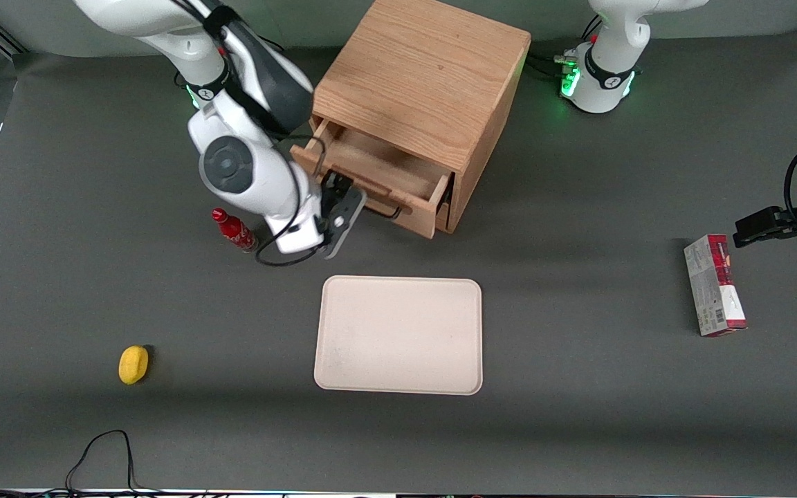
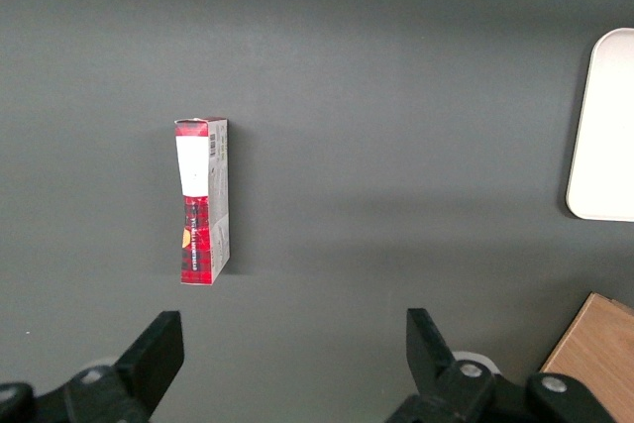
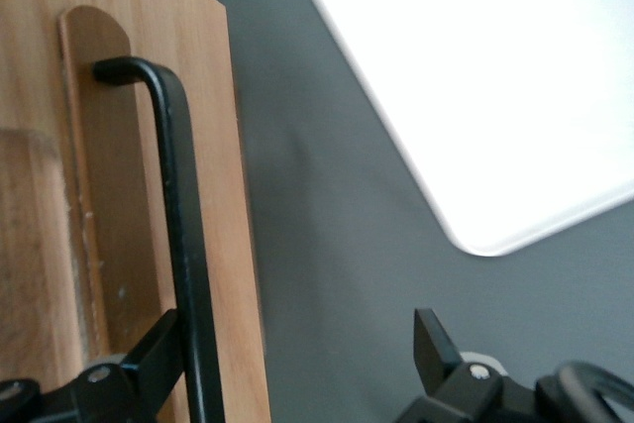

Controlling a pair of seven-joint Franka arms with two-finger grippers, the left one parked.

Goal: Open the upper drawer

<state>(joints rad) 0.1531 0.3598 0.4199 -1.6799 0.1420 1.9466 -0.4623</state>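
The light oak cabinet (image 1: 426, 76) stands at the back of the table. Its upper drawer (image 1: 385, 169) is pulled partly out and its inside looks empty. The thin black wire handle (image 1: 383, 207) runs along the drawer front. My right gripper (image 1: 340, 207) is at the handle's end toward the working arm's side. In the right wrist view the gripper (image 3: 297, 354) is open. One finger (image 3: 158, 359) sits between the handle (image 3: 183, 225) and the drawer front (image 3: 233, 245). The other finger (image 3: 431, 344) hangs over the table. The lower drawer is hidden under the upper one.
A cream tray (image 1: 398, 335) lies nearer the front camera than the cabinet and also shows in the wrist view (image 3: 495, 76). A red bottle (image 1: 234, 230) lies beside the working arm. A yellow object (image 1: 133, 364) lies nearer the camera. A red box (image 1: 713, 285) lies toward the parked arm's end.
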